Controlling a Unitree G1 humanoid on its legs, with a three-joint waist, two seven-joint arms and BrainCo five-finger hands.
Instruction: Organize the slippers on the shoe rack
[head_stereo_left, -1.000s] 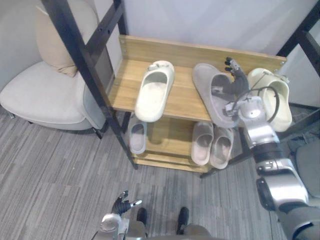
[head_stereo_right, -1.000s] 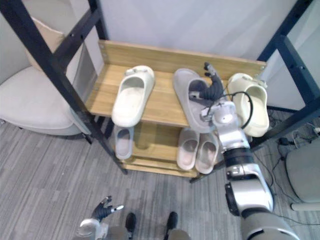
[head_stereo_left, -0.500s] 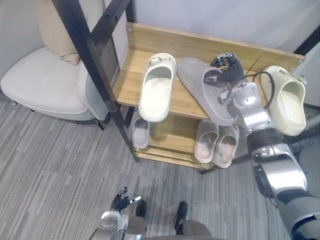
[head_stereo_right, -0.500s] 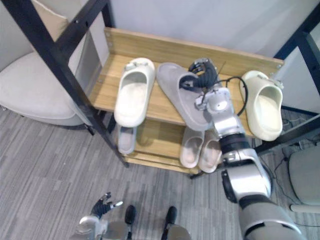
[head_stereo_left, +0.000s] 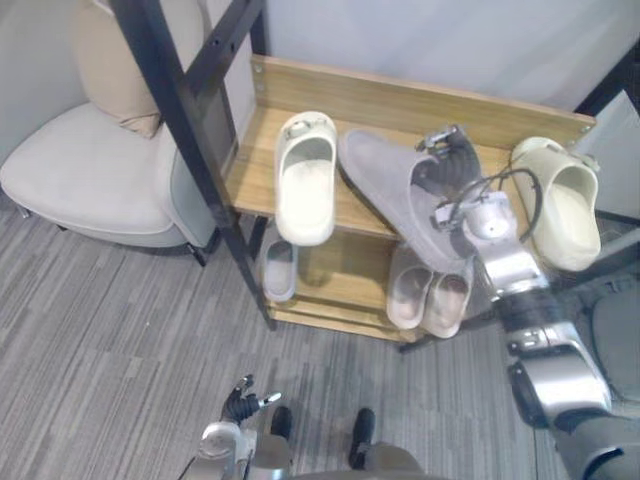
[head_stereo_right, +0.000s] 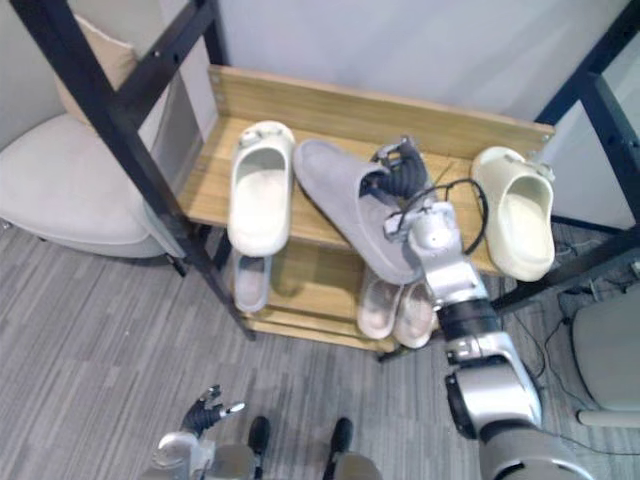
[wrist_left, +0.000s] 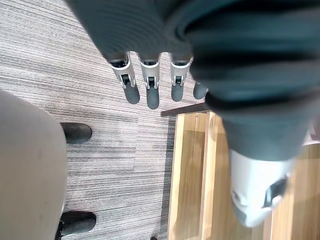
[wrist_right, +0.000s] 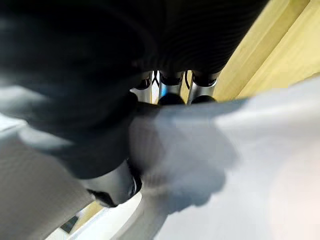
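The wooden shoe rack (head_stereo_left: 420, 100) stands behind a black post (head_stereo_left: 185, 140), with a pale armchair (head_stereo_left: 80, 180) to its left. On its top shelf a cream slipper (head_stereo_left: 305, 175) lies at the left end and a second cream slipper (head_stereo_left: 560, 200) at the right end. Between them the grey slipper (head_stereo_left: 385, 185) lies slantwise, its near end hanging past the shelf's front edge above a pale pair (head_stereo_left: 425, 300) on the lower shelf; I cannot tell whether it is lifted clear of the wood. The right hand (head_stereo_right: 400, 175) has its fingers curled round the grey slipper's strap. The left hand (head_stereo_left: 245, 405) hangs low over the carpet, its fingers (wrist_left: 132, 92) straight and holding nothing. The slipper looks like light, soft foam, not fragile; the strap is the surest hold, though the long sole will probably sag and swing from it, so set it down flat and squared beside its neighbours.
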